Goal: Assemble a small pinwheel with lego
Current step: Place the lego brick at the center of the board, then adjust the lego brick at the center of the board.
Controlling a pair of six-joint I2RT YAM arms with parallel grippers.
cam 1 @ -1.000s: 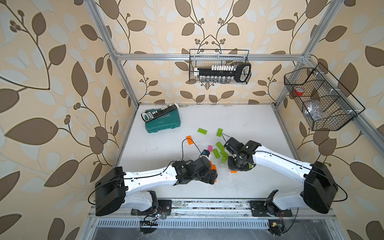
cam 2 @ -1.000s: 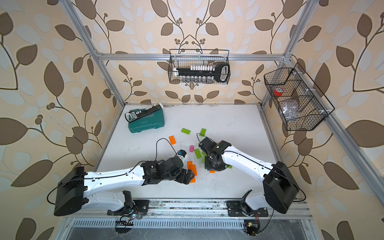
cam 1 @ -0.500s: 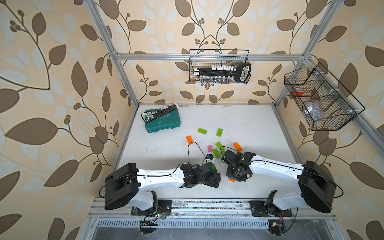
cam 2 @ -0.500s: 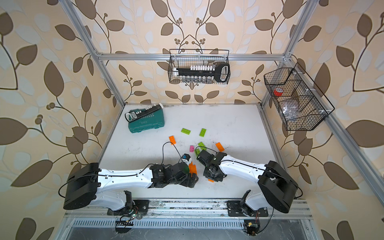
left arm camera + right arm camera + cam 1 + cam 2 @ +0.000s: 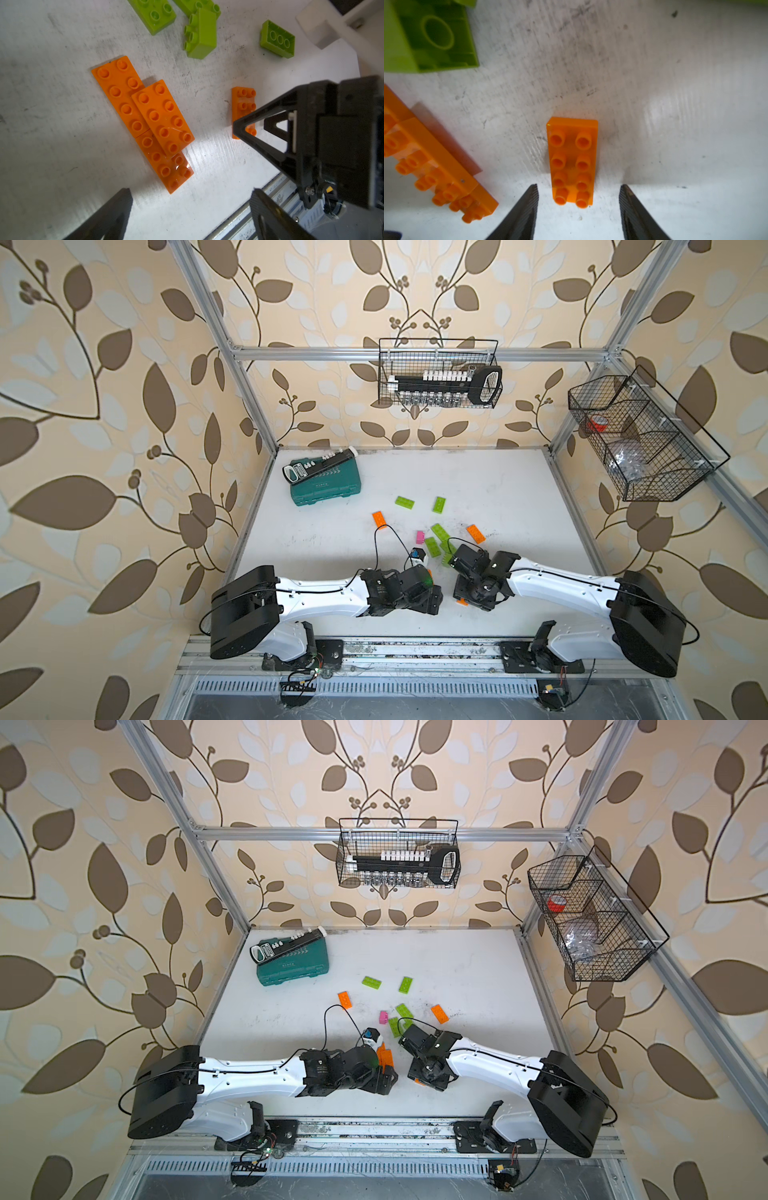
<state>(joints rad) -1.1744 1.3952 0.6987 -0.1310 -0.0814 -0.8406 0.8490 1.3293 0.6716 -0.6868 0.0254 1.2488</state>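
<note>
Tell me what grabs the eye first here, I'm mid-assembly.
A stack of orange bricks, one bridging two laid end to end, sits front-centre on the table. Beside it a lone orange brick lies flat, studs up, between the open jaws of the right tool, untouched. Behind them lime green bricks lie scattered toward mid-table.

Glossy, smooth plastic is gleaming on the stacked orange lego bricks (image 5: 162, 124) and the lime green brick (image 5: 200, 33), with light glancing off their studs. The white tabletop (image 5: 52, 104) beneath is looking matt, grainy and scuffed with grey marks, while the right claw (image 5: 578, 187) is showing dull black fingers (image 5: 525, 212) with finely ribbed inner faces.
</note>
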